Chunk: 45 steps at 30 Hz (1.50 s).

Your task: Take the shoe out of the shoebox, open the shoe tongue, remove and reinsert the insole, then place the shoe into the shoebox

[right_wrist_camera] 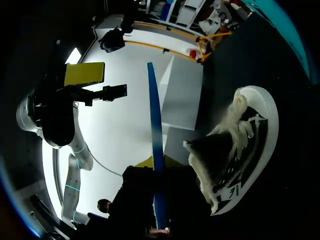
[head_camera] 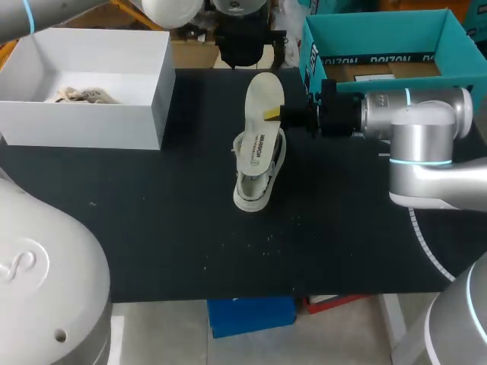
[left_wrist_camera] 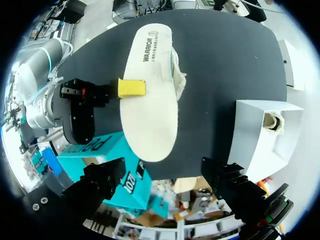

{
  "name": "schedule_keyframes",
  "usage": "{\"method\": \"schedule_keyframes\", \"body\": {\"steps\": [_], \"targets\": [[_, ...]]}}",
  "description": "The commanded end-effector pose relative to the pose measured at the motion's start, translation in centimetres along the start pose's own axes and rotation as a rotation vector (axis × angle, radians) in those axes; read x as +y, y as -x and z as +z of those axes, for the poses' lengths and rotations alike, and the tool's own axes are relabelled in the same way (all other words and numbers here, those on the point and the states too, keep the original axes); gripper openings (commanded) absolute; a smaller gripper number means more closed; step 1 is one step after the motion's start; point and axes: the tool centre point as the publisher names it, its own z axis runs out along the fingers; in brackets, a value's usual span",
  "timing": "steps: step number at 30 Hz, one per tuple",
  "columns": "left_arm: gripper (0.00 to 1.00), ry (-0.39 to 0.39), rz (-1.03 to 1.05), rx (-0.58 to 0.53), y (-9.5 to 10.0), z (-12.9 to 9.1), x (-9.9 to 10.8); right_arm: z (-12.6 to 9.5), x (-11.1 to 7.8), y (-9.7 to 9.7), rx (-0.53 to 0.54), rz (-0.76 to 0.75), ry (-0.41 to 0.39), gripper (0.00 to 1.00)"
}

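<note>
Our right gripper [right_wrist_camera: 155, 172] clamps the insole [right_wrist_camera: 154, 115], which we see edge-on as a thin blue strip standing straight out ahead of the fingers. Just beside it the shoe [right_wrist_camera: 245, 145] sits on the black table [right_wrist_camera: 250, 55], cream laces loose over its dark mouth, white sole turned away. Beyond the insole we see our left gripper [right_wrist_camera: 97, 82], fingers apart, and the white shoebox [right_wrist_camera: 182, 107].
</note>
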Motion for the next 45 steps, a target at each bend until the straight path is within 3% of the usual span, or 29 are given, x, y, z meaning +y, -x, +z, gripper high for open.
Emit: {"method": "schedule_keyframes", "body": {"steps": [1,8,15,20,32,45], "targets": [[1.0,-0.013,0.006,0.003,0.5,0.9,2.1,0.1,0.0,0.0,-0.001,0.0,0.003,0.0],[1.0,-0.019,0.028,-0.004,1.3,2.0,2.9,0.1,0.0,0.0,-0.001,0.0,0.003,0.0],[1.0,-0.022,0.015,0.001,0.9,1.3,1.4,0.1,0.0,0.0,-0.001,0.0,0.003,0.0],[1.0,-0.017,-0.001,0.001,1.1,0.1,-1.3,0.1,0.0,0.0,-0.001,0.0,0.003,0.0],[1.0,-0.053,0.004,0.02,2.2,-1.3,-10.3,0.1,0.0,0.0,-0.001,0.0,0.003,0.0],[1.0,-0.058,0.013,0.007,3.7,-1.7,-15.8,0.1,0.0,0.0,-0.001,0.0,0.003,0.0]]}}
